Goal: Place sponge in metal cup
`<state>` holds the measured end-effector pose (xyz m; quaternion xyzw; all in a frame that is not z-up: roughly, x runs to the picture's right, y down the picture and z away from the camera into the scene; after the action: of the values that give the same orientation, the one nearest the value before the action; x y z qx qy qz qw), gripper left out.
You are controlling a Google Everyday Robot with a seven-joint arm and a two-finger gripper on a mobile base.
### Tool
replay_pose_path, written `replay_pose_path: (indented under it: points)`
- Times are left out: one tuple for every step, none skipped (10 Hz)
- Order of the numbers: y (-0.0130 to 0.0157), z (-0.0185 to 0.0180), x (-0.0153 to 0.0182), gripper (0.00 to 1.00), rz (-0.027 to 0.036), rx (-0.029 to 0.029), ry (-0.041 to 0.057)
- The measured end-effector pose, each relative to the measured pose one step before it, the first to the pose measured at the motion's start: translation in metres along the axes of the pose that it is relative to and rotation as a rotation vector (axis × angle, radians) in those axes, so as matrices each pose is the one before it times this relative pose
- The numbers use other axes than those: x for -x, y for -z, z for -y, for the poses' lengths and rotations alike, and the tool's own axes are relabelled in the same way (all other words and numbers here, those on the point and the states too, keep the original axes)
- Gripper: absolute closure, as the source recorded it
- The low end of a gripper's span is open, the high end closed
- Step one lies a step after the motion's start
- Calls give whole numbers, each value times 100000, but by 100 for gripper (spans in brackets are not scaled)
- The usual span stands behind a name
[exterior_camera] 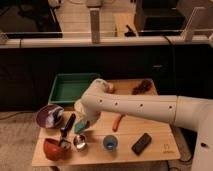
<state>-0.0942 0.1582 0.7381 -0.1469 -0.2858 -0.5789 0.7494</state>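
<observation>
Nearest us, by the tabletop's (160,154) front edge, the metal cup (80,143) stands upright, mouth open, just below and slightly in front of the claw (81,128). A red bowl (53,149) sits close on the cup's left, and a blue cup (110,144) stands a little apart on its right. We therefore judge the way in to be from straight above.

The claw hangs over the cup, pinching the sponge (79,125), which is clear of the tabletop and appears tilted. The drop turns on bringing the sponge over the cup's mouth with its narrow end down.

A black-handled tool (67,125) lies just left of the claw and an orange stick (118,122) lies to its right. Behind the claw are a purple bowl (49,115) and a green tray (60,89).
</observation>
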Motion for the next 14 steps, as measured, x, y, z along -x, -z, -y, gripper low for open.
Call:
replay_pose_path:
  points:
    - [307,-31,-137,100,-453,-2264,-314]
    - [325,-163,-150,100,-377,-1531,-270]
    - [303,-186,-57,100,-27,-1182,111]
    - [241,-72,61,100,295,-1022,530]
    - [327,-246,115,100,343,-1176,483]
    - [274,-223,191,100,342,-912,415]
    - [405,-177,315,100,545,-1632,737]
    - [282,40,361,100,735,-1871,627]
    - [295,-160,340,100,755,-1662,285]
    - [275,-199,278,100,719,-1369,329]
    - [73,-242,689,100,1880,-1398,1405]
    - [-36,-30,455,100,1326,-723,1586]
    - [-195,-197,414,100,1784,-813,1876]
    - [-251,8,408,100,1802,-806,2044]
